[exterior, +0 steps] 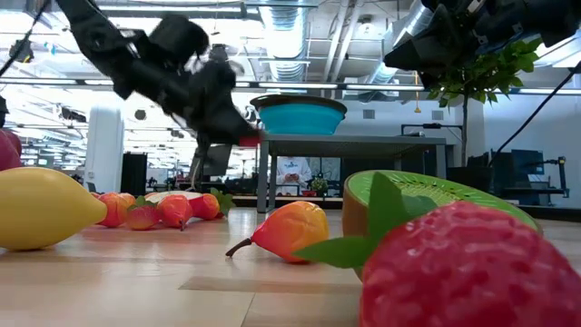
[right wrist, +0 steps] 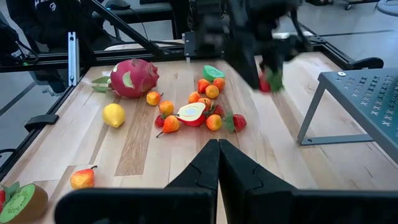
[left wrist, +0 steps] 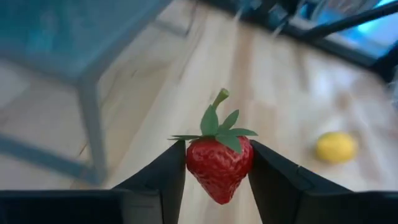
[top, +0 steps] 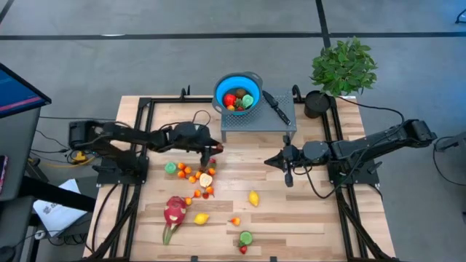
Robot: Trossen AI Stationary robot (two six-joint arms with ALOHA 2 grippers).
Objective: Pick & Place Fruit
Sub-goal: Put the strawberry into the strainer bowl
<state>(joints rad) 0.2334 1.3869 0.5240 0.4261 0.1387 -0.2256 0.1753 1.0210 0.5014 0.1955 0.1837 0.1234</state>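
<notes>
My left gripper [top: 215,149] is shut on a red strawberry [left wrist: 219,165] with a green leafy cap, held above the table just near of the grey stand [top: 258,122]. A blue bowl [top: 238,91] with some fruit in it stands on that stand. More small fruits [top: 196,178] lie in a cluster on the wooden table below the left gripper, with a pink dragon fruit [top: 175,212] nearer the front. My right gripper [top: 269,161] hovers shut over the table's middle right with nothing in it. My left gripper pinches the strawberry by its two opposite sides [left wrist: 193,163] between its two fingers [left wrist: 168,180]. The fingers come from the table's left, slanting a little downward. The strawberry is lifted clear of the table, with its green cap up and its tip down.
Two yellow lemons [top: 253,198] [top: 202,218], a small orange pear [top: 235,220] and a kiwi half [top: 246,237] lie loose toward the front. A black-handled knife [top: 275,105] lies on the stand beside the bowl. A potted plant [top: 344,67] stands at the far right.
</notes>
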